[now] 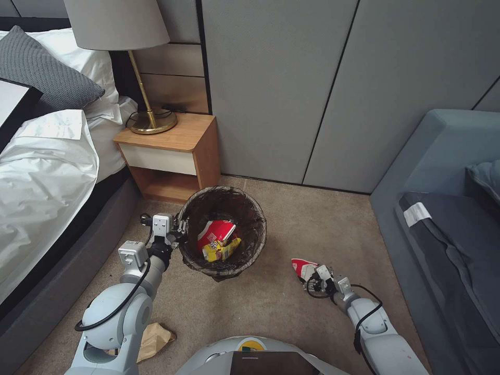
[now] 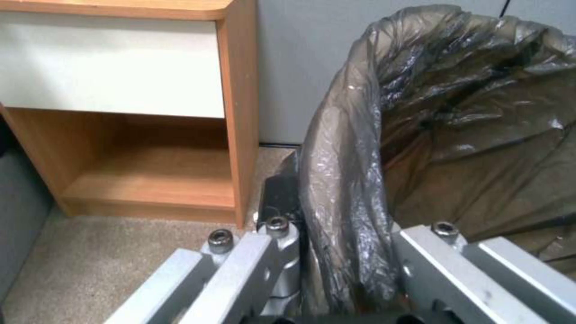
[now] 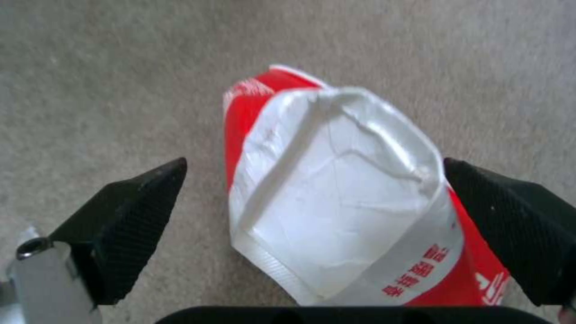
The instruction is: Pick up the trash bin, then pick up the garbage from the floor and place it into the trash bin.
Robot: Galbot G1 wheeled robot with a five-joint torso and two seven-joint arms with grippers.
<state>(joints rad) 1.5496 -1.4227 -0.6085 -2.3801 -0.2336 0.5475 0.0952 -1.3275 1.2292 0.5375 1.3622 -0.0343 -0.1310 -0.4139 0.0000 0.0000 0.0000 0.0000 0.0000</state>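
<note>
Left hand [image 1: 177, 233] clenched on the bin [image 1: 223, 232] rim: in the left wrist view its fingers [image 2: 282, 243] pinch the bag-covered rim [image 2: 342, 180], one finger outside, one inside. Bin sits upright beside that hand, near the nightstand [image 1: 172, 151], dark bag liner folded over the edge; cannot tell whether it is lifted or resting on the carpet. Inside the bin: a yellow wrapper partly on top of a crushed red-and-white cup [image 1: 216, 232], touching

Right hand [image 1: 312, 275] low at the carpet [image 1: 271, 307], released, fingers spread either side of a second crushed cup [image 1: 302, 267]. Right wrist view: the cup [image 3: 348, 202] lies flattened between the two black fingertips [image 3: 129, 225], one pad just beside or touching its red edge, the other apart from it with carpet showing in the gap. Cup white inside, red outside with print

This cup is on the floor to the right of the bin, well apart from it

Brown paper bag [image 1: 153, 341] crumpled on the carpet close to the robot base, behind the left arm, partly hidden by it

Bed [image 1: 47, 172] along the left side, lamp [image 1: 120, 31] on the nightstand, grey sofa [image 1: 448, 219] on the right
</note>
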